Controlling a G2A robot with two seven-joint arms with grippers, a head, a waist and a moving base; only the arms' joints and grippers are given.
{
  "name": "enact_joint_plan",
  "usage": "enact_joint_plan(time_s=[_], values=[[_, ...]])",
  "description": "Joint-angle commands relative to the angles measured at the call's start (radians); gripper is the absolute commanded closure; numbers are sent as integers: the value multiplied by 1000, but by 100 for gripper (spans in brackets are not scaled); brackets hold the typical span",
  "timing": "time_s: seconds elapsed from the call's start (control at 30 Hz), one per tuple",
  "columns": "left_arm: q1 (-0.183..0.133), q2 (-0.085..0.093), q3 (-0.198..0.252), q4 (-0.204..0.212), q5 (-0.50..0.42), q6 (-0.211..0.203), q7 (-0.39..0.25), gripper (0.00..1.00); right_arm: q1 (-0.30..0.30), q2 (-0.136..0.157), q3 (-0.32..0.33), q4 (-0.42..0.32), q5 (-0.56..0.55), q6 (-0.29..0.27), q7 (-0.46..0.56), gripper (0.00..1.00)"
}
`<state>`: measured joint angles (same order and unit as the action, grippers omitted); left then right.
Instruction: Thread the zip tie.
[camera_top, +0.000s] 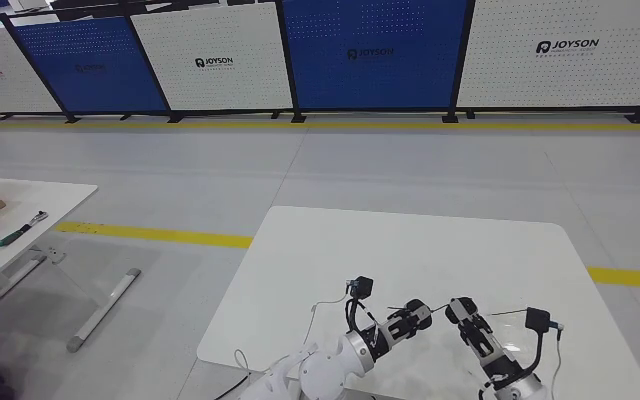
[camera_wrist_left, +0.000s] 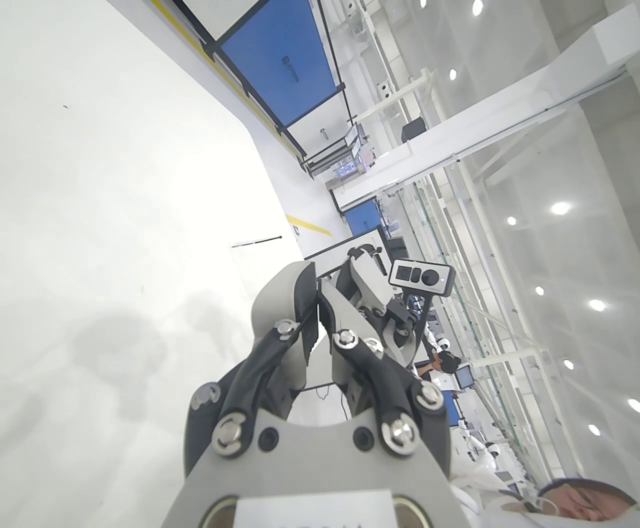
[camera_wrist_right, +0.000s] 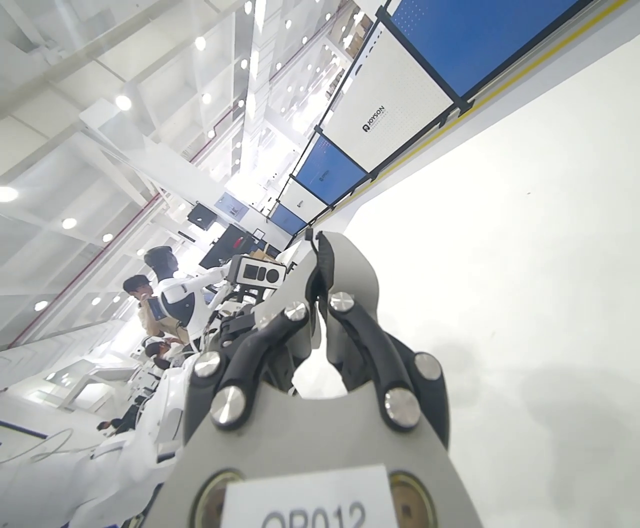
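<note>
Right gripper (camera_wrist_right: 316, 245): fingers pressed together on the zip tie (camera_wrist_right: 310, 234), whose small black end projects just past the fingertips, apparently left exposed for mating. Left gripper (camera_wrist_left: 318, 292): fingers likewise together, a thin dark strip pinched between the pads, judged the same tie's other end. The two sets of fingertips face each other, near but apart, presumably to align tail with head.

Blue and white panels (camera_top: 375, 55) edge grey floor (camera_top: 400, 165) (yellow stripes (camera_top: 150, 234)).
</note>
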<state>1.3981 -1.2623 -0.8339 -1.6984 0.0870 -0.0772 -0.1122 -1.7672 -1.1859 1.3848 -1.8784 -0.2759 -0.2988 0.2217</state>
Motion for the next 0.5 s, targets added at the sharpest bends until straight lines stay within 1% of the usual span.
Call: enact_joint_plan(time_s=[0.0, 0.2, 0.37, 0.4, 0.43, 0.47], values=[[1, -1, 4, -5, 4, -6, -1, 100, 1, 0, -1, 2, -3, 4, 4, 100], [8, 0, 3, -15, 9, -30, -3, 100, 3, 0, -9, 1, -18, 14, 5, 100], [11, 1, 4, -20, 22, -19, -7, 100, -6, 0, -8, -8, -6, 12, -2, 100], [12, 1, 4, -20, 21, -15, -4, 100, -7, 0, -6, -9, -4, 13, 0, 82], [12, 0, 3, -19, 19, -9, 0, 100, -9, 0, -3, -11, -3, 17, 2, 69], [12, 0, 3, -18, 20, -3, 3, 100, -10, 0, -1, -13, -5, 20, 1, 67]])
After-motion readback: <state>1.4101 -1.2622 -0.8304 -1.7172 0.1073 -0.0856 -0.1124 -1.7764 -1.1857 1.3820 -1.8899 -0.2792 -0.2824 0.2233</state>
